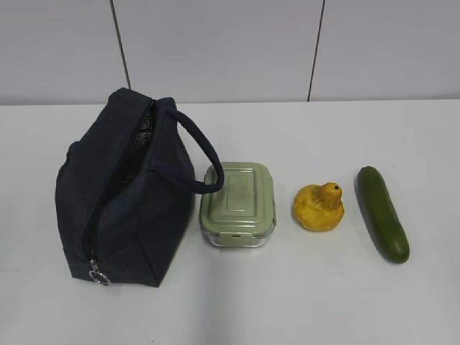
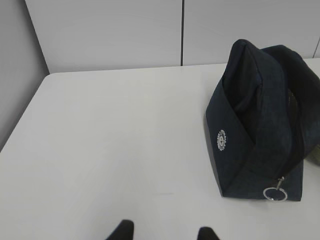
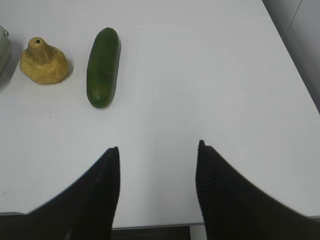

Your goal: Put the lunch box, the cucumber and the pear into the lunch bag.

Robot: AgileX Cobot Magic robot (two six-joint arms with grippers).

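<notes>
The navy lunch bag (image 1: 122, 190) stands at the left of the table, its top zipper open and its ring pull (image 1: 98, 277) at the front. The lunch box (image 1: 238, 205) with its sage-green lid sits right beside it. The yellow pear (image 1: 319, 207) and the dark green cucumber (image 1: 383, 213) lie further right. The left gripper (image 2: 164, 231) is open and empty over bare table, left of the bag (image 2: 260, 125). The right gripper (image 3: 157, 150) is open and empty near the table's front edge, right of the cucumber (image 3: 102, 67) and the pear (image 3: 43, 62). Neither arm shows in the exterior view.
A grey panelled wall (image 1: 230, 50) runs behind the white table (image 1: 287, 302). The table's left edge (image 2: 20, 120) shows in the left wrist view, and its front edge (image 3: 150, 222) and right edge in the right wrist view.
</notes>
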